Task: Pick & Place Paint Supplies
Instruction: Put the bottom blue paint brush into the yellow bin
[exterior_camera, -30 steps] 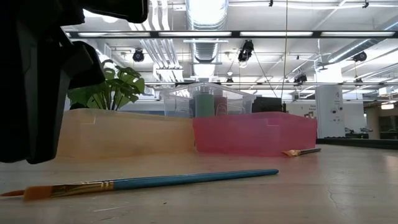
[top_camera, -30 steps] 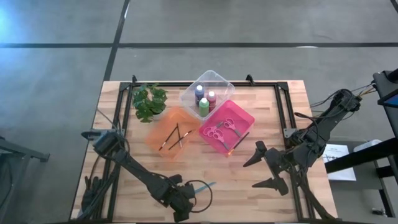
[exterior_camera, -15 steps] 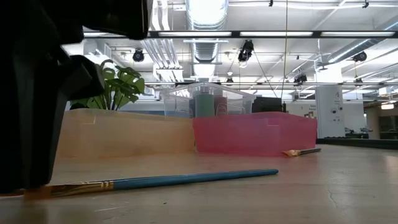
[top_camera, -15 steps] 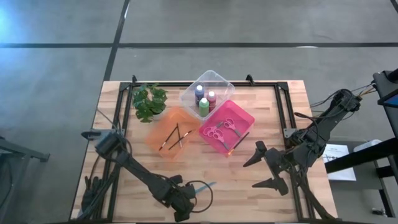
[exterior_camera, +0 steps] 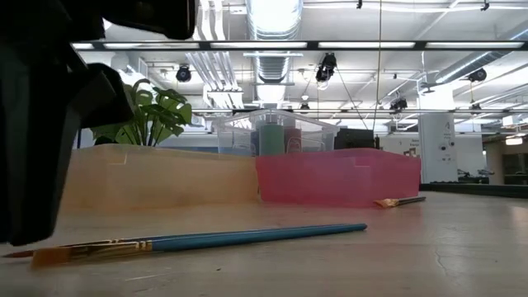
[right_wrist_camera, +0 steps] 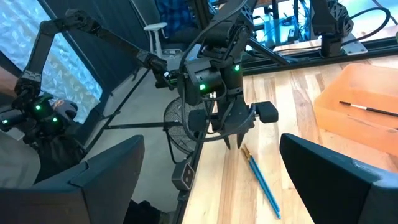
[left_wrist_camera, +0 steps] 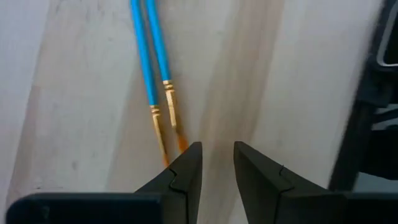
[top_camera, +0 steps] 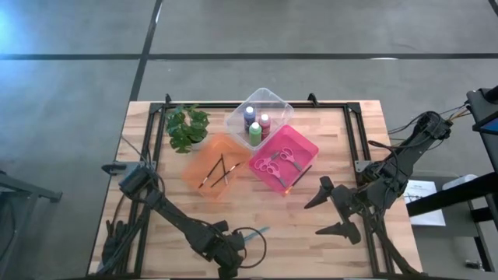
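Two blue-handled paintbrushes lie flat on the table near its near edge, gold ferrules and orange bristles [exterior_camera: 48,256] toward my left gripper. In the left wrist view the two paintbrushes lie side by side. My left gripper [left_wrist_camera: 217,155] points down just above the table with its fingers a narrow gap apart and nothing between them. The bristle tips lie beside one finger. The right wrist view shows the left gripper [right_wrist_camera: 234,142] standing over that end. My right gripper [top_camera: 336,210] hangs open over the table's right near part. Another brush [top_camera: 302,176] lies by the pink tray. My left gripper stands over the brushes' bristle ends [left_wrist_camera: 168,155] from above, pointing down. One finger [left_wrist_camera: 183,171] covers a bristle tip in the wrist view, and I cannot tell whether it touches it. The brushes lie flat on the table, outside the gap.
An orange tray [top_camera: 196,177] holds thin brushes [top_camera: 219,169]. A pink tray [top_camera: 310,145] holds pink-handled scissors [top_camera: 277,161]. A clear tray [top_camera: 274,97] holds paint bottles [top_camera: 255,124]. A leafy plant [top_camera: 187,127] stands at the far left. Bare wood lies between the trays and the near edge.
My left gripper has come down toward the table at the brushes' bristle ends; in the low view it reached table height half a second ago and now stands slightly higher.
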You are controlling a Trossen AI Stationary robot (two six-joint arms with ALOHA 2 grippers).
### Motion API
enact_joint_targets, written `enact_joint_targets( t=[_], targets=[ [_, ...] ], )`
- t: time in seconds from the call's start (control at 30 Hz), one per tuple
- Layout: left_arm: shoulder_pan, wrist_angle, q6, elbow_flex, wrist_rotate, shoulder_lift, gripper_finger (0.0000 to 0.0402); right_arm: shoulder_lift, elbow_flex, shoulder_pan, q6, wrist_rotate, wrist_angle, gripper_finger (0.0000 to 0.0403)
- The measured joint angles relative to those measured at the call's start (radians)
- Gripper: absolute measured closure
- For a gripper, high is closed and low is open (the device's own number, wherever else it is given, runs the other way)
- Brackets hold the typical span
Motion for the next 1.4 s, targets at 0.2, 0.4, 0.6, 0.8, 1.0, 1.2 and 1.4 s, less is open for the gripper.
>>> enact_joint_targets(
  t=[0.2,0.4,0.6,0.8,1.0,1.2,1.4],
  targets=[
    [0.001,-0.006,0.000,0.008,-0.004,0.000,0.0300,0.000,0.000,0.000,-0.002,-0.001,0.000,0.0033],
    [0.001,-0.045,-0.029,0.008,-0.038,0.000,0.0300,0.001,-0.005,0.000,0.000,-0.002,-0.001,0.0033],
    [0.002,-0.073,-0.051,-0.001,-0.042,0.000,0.0300,0.001,-0.007,0.000,0.004,-0.002,-0.001,0.0033],
    [0.001,-0.026,-0.021,0.000,-0.040,0.000,0.0300,0.001,-0.008,0.000,0.005,-0.002,0.000,0.0033],
    [0.000,-0.026,-0.021,-0.002,-0.038,0.000,0.0300,0.001,-0.008,0.000,0.007,-0.002,-0.001,0.0033],
    [0.000,-0.026,-0.023,-0.003,-0.038,0.002,0.0300,0.001,-0.009,0.000,0.007,-0.002,-0.001,0.0033],
    [0.001,-0.024,-0.041,-0.008,-0.038,0.004,0.0300,0.001,-0.009,0.000,0.007,-0.002,0.000,0.0033]
  ],
)
